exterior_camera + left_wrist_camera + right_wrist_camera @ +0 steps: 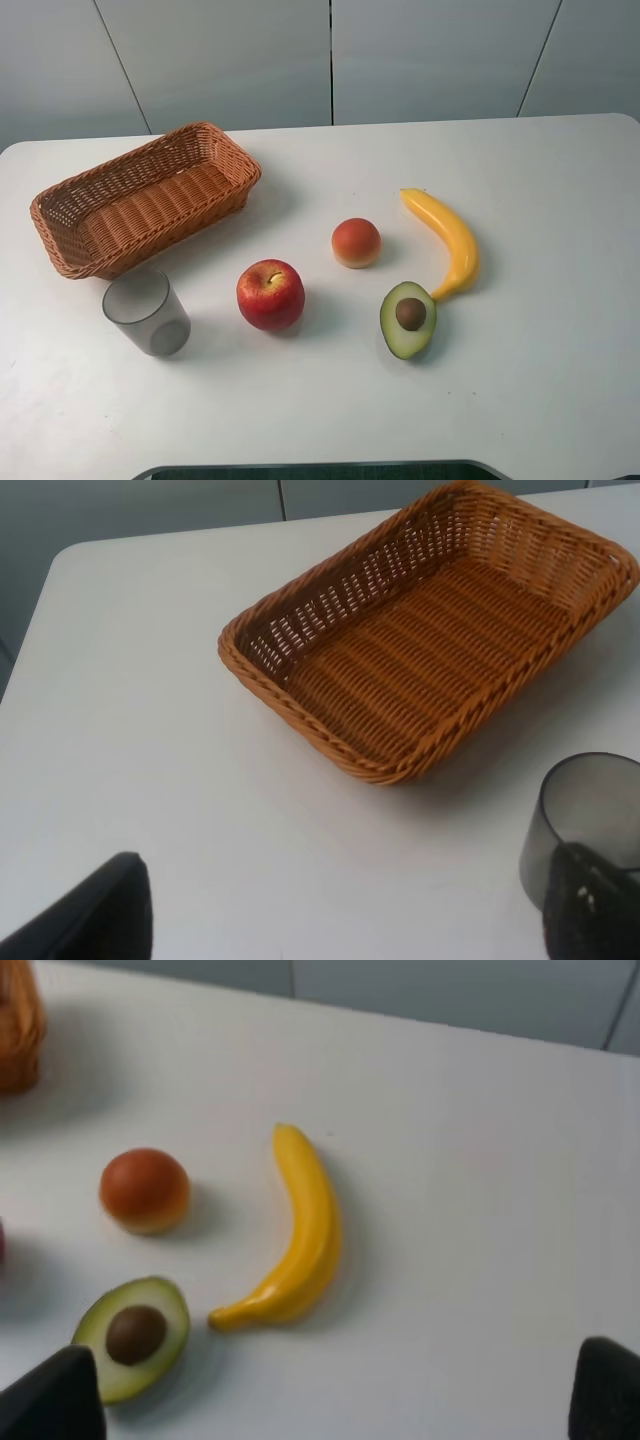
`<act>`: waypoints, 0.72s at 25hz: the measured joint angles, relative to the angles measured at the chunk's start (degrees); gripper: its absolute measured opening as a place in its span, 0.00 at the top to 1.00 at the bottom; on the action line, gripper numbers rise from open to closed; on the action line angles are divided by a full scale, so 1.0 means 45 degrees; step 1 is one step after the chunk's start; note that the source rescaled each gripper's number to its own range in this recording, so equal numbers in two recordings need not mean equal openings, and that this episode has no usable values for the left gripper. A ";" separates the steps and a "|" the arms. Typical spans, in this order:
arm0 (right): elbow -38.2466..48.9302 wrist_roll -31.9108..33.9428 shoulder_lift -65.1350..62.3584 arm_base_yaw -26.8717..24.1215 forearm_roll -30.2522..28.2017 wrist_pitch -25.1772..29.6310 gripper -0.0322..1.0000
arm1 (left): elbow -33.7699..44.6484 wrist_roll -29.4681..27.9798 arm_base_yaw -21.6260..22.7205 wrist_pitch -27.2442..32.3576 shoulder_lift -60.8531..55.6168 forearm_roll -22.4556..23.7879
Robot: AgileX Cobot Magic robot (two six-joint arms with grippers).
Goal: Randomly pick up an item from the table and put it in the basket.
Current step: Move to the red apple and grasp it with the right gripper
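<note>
The red apple with a yellowish patch by its stem stands on the white table, in front of and to the right of the wicker basket. The basket is empty and lies at the back left; it also shows in the left wrist view. Neither gripper shows in the exterior high view. My left gripper is open and empty, its fingertips wide apart above the table near the basket. My right gripper is open and empty above the table near the banana.
A grey translucent cup stands in front of the basket, left of the apple. An orange-red ball, a yellow banana and an avocado half lie right of the apple.
</note>
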 joint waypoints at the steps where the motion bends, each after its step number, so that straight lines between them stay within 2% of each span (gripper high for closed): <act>1: -0.0204 -0.0630 0.0584 0.0000 0.0278 0.0000 0.02 | 0.0000 0.0000 0.0000 0.0000 0.0000 0.0000; 5: -0.0647 -0.2740 0.2717 0.0026 0.1047 -0.0026 0.02 | 0.0000 0.0000 0.0000 0.0000 0.0000 0.0000; 8: -0.0807 -0.3793 0.4142 0.0648 0.1267 -0.0026 0.02 | 0.0000 0.0000 0.0000 0.0000 0.0000 0.0000; 13: -0.1229 -0.4181 0.6728 0.2762 0.1320 -0.0079 0.02 | 0.0000 0.0000 0.0000 0.0000 0.0000 0.0000; 18: -0.1955 -0.3803 0.9621 0.6002 0.0638 -0.1266 0.02 | 0.0000 0.0000 0.0000 0.0000 0.0000 0.0000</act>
